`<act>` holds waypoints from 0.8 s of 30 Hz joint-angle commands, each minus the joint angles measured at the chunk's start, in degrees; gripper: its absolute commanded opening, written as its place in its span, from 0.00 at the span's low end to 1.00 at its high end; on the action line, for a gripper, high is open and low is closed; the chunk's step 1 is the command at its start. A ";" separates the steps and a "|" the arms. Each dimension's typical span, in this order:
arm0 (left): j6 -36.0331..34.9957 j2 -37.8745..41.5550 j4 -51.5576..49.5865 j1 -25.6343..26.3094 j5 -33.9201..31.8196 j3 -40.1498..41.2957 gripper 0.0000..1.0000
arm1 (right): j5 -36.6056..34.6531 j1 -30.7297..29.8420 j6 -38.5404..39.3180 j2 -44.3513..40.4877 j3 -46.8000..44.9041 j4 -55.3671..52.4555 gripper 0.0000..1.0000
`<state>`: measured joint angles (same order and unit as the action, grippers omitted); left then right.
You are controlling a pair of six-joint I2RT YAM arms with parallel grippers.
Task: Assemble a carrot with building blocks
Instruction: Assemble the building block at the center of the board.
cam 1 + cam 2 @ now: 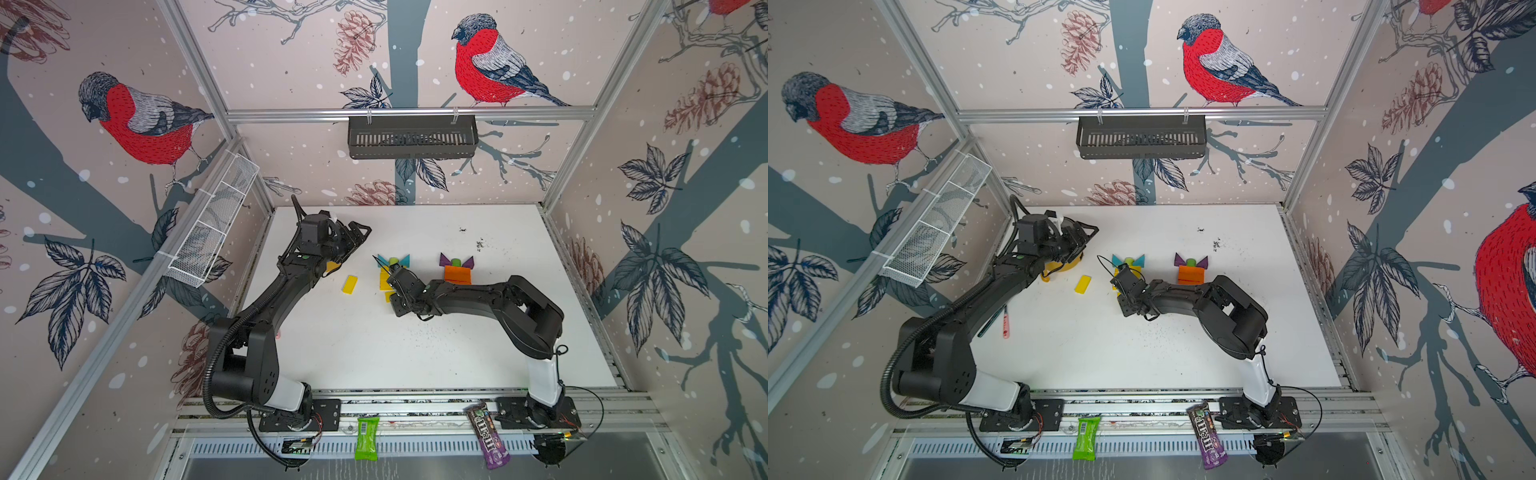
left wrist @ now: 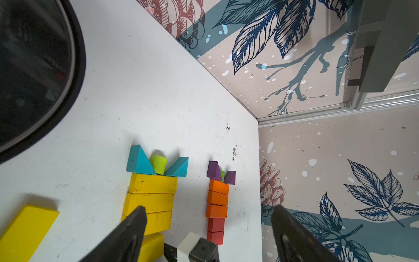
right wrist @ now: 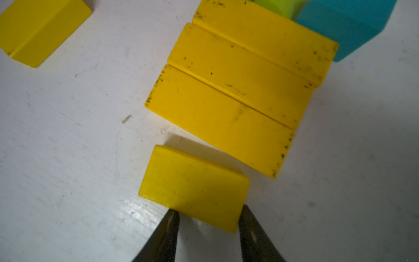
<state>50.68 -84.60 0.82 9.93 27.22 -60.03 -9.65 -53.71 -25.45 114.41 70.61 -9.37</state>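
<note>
At the white table [image 1: 374,357], the right gripper [image 3: 209,214] reaches in from the right to the narrow end of a half-built yellow carrot. Its jaws are drawn in close on a short yellow block [image 3: 195,188], one tip at each side of the block's near end. The block sits just beside the last of three yellow bars [image 3: 238,74] laid flat side by side, with a thin strip of shadowed table showing between them. At the far end of that row, two teal triangles [image 2: 138,161] flank a lime-green piece [image 2: 158,163] as the leaves.

To the right of the yellow row lies a second carrot. Its orange bars [image 2: 218,192] run down to two red blocks [image 2: 215,230], and purple triangles [image 2: 213,170] top it.

A loose yellow bar [image 1: 350,284] lies alone on the table to the left of the yellow row, apart from it. The left gripper [image 1: 359,239] hangs above the yellow pot [image 1: 1068,266] near the table's far left, jaws spread wide and holding nothing.
</note>
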 commanded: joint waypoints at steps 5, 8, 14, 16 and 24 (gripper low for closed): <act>0.30 -0.04 1.75 0.15 1.27 -0.27 0.87 | -1.31 -0.16 -2.30 0.66 0.66 -1.23 0.46; 0.30 -0.04 1.89 0.16 1.27 -0.27 0.87 | -1.98 -0.14 -3.45 1.07 1.29 -1.70 0.46; 0.35 -0.04 1.82 0.16 1.17 -0.25 0.87 | -2.06 -0.29 -3.86 1.33 1.82 -1.55 0.46; 0.37 -0.13 1.78 0.17 1.17 -0.32 0.87 | -2.08 -0.51 -3.70 1.41 1.97 -1.47 0.46; 0.39 -0.22 1.85 0.26 1.34 -0.26 0.87 | -2.37 -0.79 -3.55 1.90 2.60 -1.73 0.46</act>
<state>50.81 -84.71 0.84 10.02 27.35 -60.03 -11.64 -54.35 -28.53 115.98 72.79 -10.22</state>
